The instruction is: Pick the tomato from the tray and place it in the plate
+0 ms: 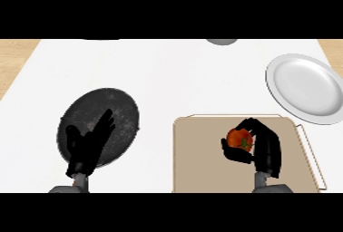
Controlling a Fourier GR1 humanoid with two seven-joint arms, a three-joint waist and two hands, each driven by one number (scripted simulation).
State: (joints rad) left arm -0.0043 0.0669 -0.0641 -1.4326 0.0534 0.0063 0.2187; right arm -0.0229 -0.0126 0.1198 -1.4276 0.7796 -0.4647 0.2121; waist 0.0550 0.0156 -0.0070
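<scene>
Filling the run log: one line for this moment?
right hand shut on tomato | over tray | plate bare | left hand open

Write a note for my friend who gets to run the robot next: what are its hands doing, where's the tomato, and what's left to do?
Right hand: fingers and thumb curled round the tomato, over the tan tray. Whether the tomato is lifted off the tray cannot be told from this view.
Left hand: open, fingers straight, over the dark round pan at the left, holding nothing.
White plate: on the counter, up and to the right of the tray, nothing on it.
Done: tomato grasped.
Left: carry it up and right to the plate, set it down, let go.
</scene>
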